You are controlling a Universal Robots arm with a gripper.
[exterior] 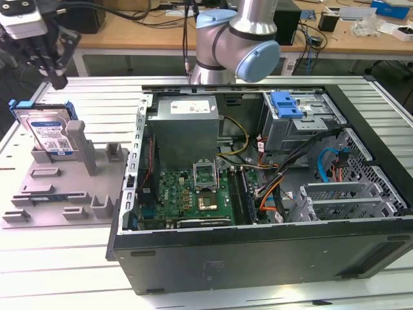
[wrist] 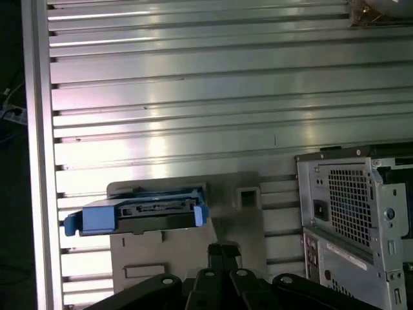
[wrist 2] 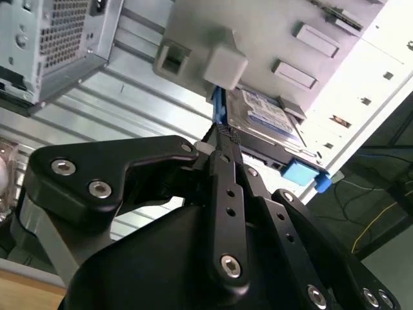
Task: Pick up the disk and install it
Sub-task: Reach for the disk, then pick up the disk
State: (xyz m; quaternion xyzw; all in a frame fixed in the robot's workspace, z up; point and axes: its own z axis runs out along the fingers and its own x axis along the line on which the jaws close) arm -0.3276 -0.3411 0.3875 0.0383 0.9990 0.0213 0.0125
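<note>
The disk is a silver hard drive with a white-and-blue label in a blue bracket. It stands tilted in the grey fixture at the exterior view's left. My gripper hangs above it, a little apart, touching nothing. In both wrist views the black fingers are together with nothing between them. The second wrist view shows the gripper just short of the disk. In the first wrist view the disk lies beyond the gripper, edge-on in its blue frame.
An open computer case fills the middle and right of the exterior view, with a motherboard, cables and a drive cage with a blue latch. The arm's base stands behind it. All rests on a ribbed metal table.
</note>
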